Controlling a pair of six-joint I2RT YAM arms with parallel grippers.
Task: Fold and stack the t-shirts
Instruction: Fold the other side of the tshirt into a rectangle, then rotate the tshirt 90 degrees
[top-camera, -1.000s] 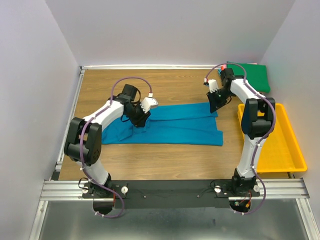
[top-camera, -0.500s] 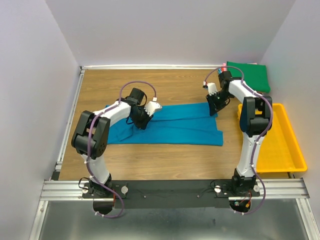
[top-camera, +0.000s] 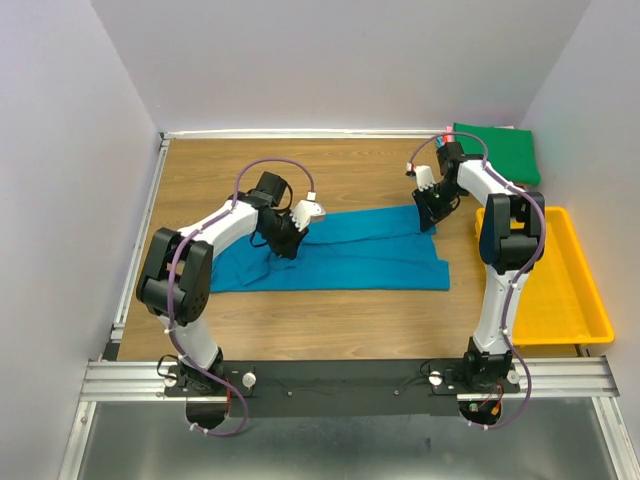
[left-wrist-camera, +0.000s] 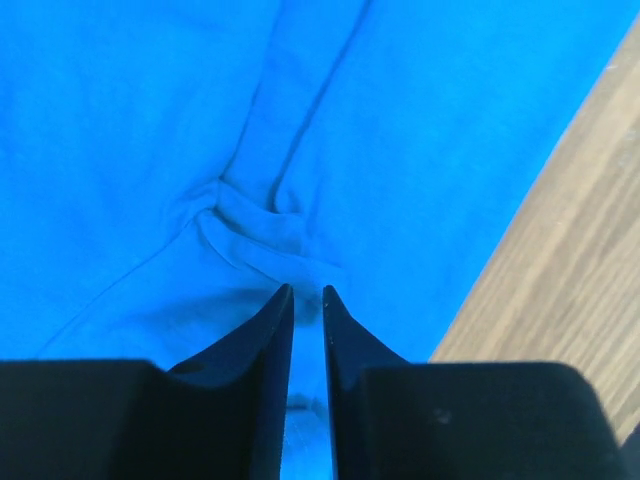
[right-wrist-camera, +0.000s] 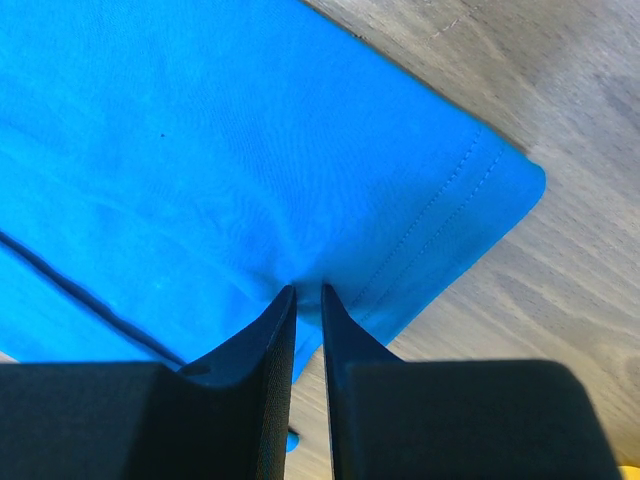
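Observation:
The teal-blue t-shirt lies folded lengthwise in a long band across the middle of the wooden table. My left gripper is shut on a bunched fold of the teal-blue t-shirt near its left part. My right gripper is shut on the teal-blue t-shirt's far right corner, near its stitched hem. A dark green t-shirt lies folded at the back right corner. No pink shirts show.
A yellow plastic tray stands at the right edge of the table, beside my right arm. White walls close the table on three sides. A metal rail runs along the near edge.
My left gripper has shifted slightly to the right along the shirt, dragging cloth with it. My right gripper moved down a little early on, then stayed still.

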